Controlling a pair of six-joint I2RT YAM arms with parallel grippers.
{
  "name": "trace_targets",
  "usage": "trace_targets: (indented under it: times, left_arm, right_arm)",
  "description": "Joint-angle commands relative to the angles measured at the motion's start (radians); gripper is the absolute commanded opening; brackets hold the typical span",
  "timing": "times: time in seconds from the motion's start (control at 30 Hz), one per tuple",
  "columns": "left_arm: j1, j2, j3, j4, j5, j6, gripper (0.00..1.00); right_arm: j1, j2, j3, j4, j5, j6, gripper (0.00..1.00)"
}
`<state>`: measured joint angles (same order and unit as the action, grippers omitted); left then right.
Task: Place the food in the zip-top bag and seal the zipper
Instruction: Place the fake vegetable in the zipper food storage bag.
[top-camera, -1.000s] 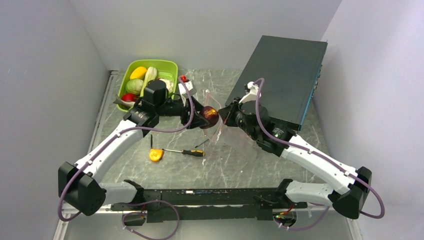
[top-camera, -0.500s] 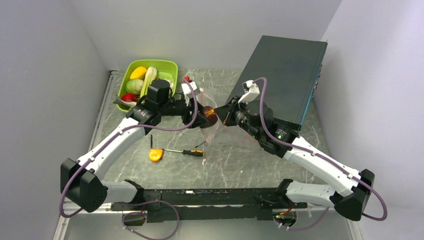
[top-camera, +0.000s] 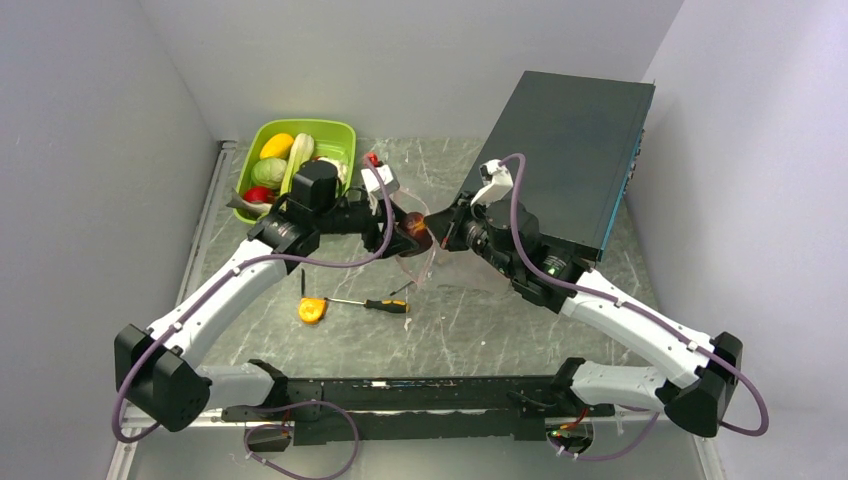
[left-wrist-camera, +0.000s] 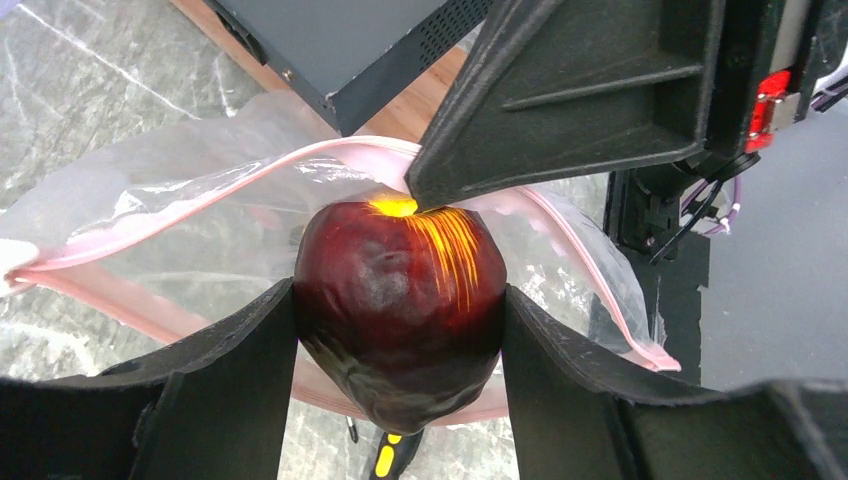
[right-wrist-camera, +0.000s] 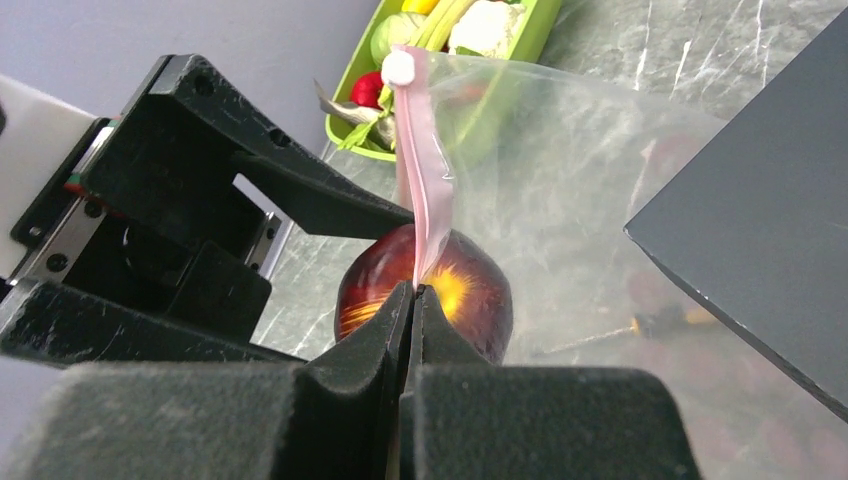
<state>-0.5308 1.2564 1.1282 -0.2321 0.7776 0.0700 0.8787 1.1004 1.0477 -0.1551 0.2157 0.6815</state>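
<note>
The left gripper (top-camera: 410, 232) grasps a dark red round toy fruit (left-wrist-camera: 395, 300) between both fingers, holding it at the open mouth of a clear plastic bag (left-wrist-camera: 150, 190) raised off the table (top-camera: 480, 320). The right gripper (right-wrist-camera: 412, 300), jaws pressed together, pinches the bag's pink zipper strip (right-wrist-camera: 420, 170) just above the fruit. A green tray (top-camera: 337, 133) of other toy food sits at the table's far left.

Dark red round piece (left-wrist-camera: 400, 310): glossy, yellow-streaked top, clamped between the left gripper (left-wrist-camera: 398, 300) fingers at the bag's mouth.
Clear bag (left-wrist-camera: 150, 190): crinkled, mouth gaping, hanging from the right gripper (right-wrist-camera: 412, 295).
Pink zipper (right-wrist-camera: 425, 190): unsealed, one lip pinched in the right gripper's closed tips.
Remaining vegetables (top-camera: 285, 165): heaped behind the left gripper.
</note>
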Motion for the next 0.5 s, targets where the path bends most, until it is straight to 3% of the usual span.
trace_targets:
  times: [0.0,0.23,0.47]
  left_arm:
    - [-0.023,-0.033,0.058,-0.035,-0.065,0.045,0.26]
    - [-0.029,0.098,0.169,-0.157,-0.077,-0.006,0.24]
    - [-0.031,0.027,0.139,-0.121,-0.081,0.004,0.57]
  right_arm:
    - [0.002,0.022,0.025,0.075,-0.001,0.017,0.00]
    - [0.003,0.038,0.074,0.102,-0.017,0.012,0.00]
    - [0.002,0.033,0.065,0.104,-0.004,0.014,0.00]
